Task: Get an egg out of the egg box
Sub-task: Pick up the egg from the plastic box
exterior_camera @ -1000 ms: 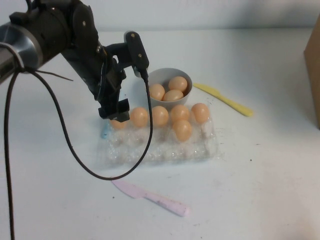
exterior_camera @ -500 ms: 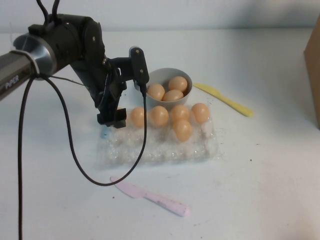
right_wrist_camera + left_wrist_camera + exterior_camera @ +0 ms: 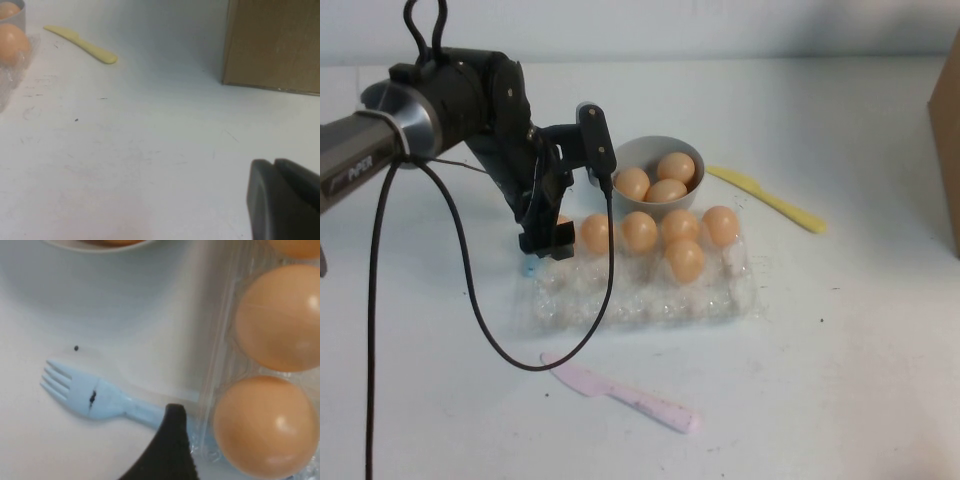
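Note:
The clear plastic egg box lies mid-table with several orange-tan eggs in its back cups. My left gripper is down at its back-left corner, open, straddling the corner egg. That egg is mostly hidden under the gripper in the high view. One black finger stands just outside the box's wall, apart from the egg; the other finger is out of view. The neighbouring egg sits free in its cup. My right gripper is shut and empty, low over bare table away from the box.
A grey bowl holding three eggs stands right behind the box. A blue fork lies beside the left finger. A yellow knife lies back right, a pink knife in front, and a cardboard box at the right edge.
My left arm has dropped and drawn in, lowering the open gripper onto the box's back-left corner so it covers more of the corner egg. The eggs have not moved.

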Available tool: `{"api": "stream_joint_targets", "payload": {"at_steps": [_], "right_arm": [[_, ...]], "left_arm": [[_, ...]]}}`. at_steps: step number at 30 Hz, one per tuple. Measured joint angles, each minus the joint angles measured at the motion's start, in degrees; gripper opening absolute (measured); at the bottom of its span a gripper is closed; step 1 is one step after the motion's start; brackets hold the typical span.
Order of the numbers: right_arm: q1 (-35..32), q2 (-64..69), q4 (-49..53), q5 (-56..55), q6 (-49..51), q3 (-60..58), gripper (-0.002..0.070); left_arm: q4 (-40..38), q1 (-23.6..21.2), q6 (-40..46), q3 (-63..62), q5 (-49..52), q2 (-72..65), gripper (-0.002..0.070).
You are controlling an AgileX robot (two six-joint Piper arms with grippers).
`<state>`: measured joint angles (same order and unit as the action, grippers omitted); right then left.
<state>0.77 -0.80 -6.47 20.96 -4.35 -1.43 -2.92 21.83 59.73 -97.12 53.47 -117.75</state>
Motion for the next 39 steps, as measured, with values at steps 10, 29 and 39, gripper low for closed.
{"api": "stream_joint_targets", "payload": {"at_steps": [10, 29, 39], "right_arm": [[0.00, 0.00, 0.00, 0.00, 0.00, 0.00, -0.0017], [0.00, 0.00, -0.04, 0.00, 0.00, 0.00, -0.0017], [0.00, 0.00, -0.04, 0.00, 0.00, 0.00, -0.0017]], "left_arm": [[0.00, 0.00, 0.00, 0.00, -0.54, -0.40, 0.0526], [0.60, 0.00, -0.53, -0.04, -0.68, 0.57, 0.0197], [1.37, 0.00, -1.51, -0.13, -0.25, 2.09, 0.0170]]}}
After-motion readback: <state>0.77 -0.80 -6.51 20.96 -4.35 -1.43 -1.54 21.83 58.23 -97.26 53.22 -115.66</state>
